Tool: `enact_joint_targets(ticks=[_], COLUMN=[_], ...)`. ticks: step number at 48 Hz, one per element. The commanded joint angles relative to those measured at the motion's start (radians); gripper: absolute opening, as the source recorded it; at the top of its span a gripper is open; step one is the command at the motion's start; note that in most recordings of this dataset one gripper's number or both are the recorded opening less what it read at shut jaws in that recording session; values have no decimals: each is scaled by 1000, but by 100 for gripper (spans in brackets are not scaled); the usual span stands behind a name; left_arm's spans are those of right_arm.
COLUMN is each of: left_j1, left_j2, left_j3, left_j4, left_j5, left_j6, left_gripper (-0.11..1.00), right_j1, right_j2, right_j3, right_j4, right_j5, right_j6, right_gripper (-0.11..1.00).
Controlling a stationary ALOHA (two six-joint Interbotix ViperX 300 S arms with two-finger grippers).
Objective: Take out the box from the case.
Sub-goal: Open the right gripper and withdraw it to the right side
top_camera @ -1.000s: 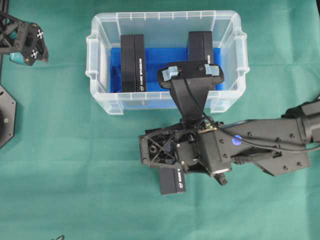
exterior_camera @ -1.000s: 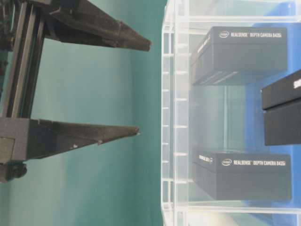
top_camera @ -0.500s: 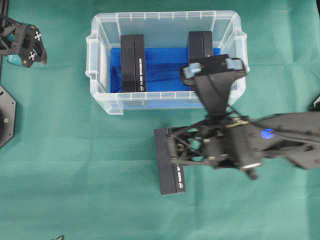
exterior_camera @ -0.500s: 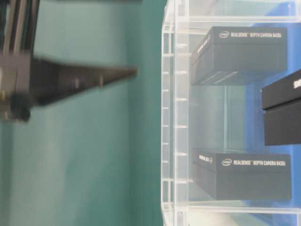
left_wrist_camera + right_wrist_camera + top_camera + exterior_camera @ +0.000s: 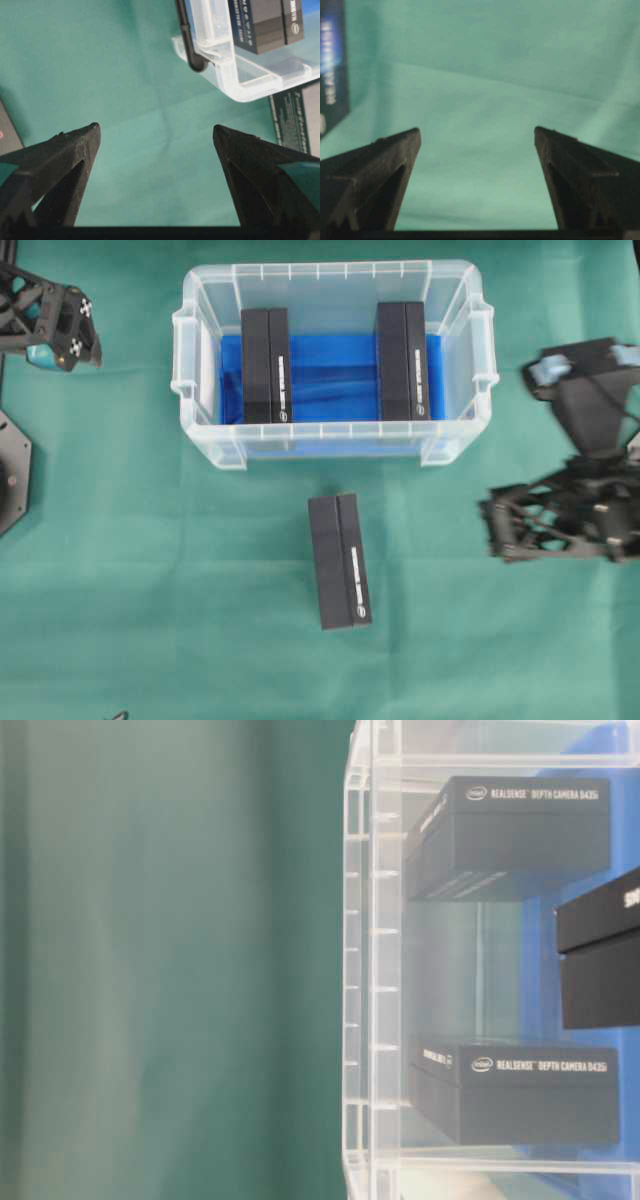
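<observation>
The clear case point(image 5: 330, 444) stands at the back middle, with two black boxes upright on its blue lining, one left point(image 5: 266, 365) and one right point(image 5: 403, 360). A third black box point(image 5: 339, 560) lies on the green cloth in front of the case, held by nothing. My right gripper point(image 5: 492, 528) hovers open to the right of that box, well apart from it. In the right wrist view the gripper point(image 5: 477, 132) is empty and the box point(image 5: 332, 65) shows at the left edge. My left gripper point(image 5: 78, 340) is open at the far left; in its wrist view the gripper point(image 5: 156, 130) holds nothing.
Green cloth covers the table. The left wrist view shows the case's corner point(image 5: 225, 65) and a dark cable point(image 5: 187, 35) beside it. The table-level view shows the case wall point(image 5: 365, 970) with boxes point(image 5: 520, 835) behind it. A black base plate point(image 5: 10, 475) sits at the left edge.
My right arm has pulled away to the right, off the box on the cloth, and has left the table-level view. The box stays put. The left arm has hardly moved.
</observation>
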Motion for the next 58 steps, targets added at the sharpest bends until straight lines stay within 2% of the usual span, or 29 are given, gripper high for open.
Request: enact_joint_targets(ticks=[1, 12, 16, 25, 34, 44, 49, 58], left_j1=[-2, -3, -3, -6, -6, -6, -6, -3], left_j2=[-3, -2, 3, 18, 28, 29, 31, 37], left_j3=[-21, -23, -23, -25, -25, -21, -23, -26], left_j4=[5, 5, 3, 5, 6, 8, 8, 8], left_j5=[-3, 0, -2, -3, -3, -3, -3, -3], left_j6=[0, -8, -9, -6, -8, -11, -12, -12], left_gripper=[97, 97, 97, 97, 97, 97, 97, 97], right_j1=[12, 15, 14, -49, -181, -353, -446, -538], right_j2=[-74, -146, -160, -193, -245, -268, -267, -261], right_j3=[35, 98, 110, 140, 173, 196, 196, 209], right_j4=[-3, -8, -25, -66, -78, -77, -60, -48], right_j5=[5, 14, 14, 14, 11, 5, -18, -67], right_j6=[5, -5, -5, -23, -135, -310, -402, -480], right_gripper=[91, 91, 91, 91, 91, 91, 91, 91])
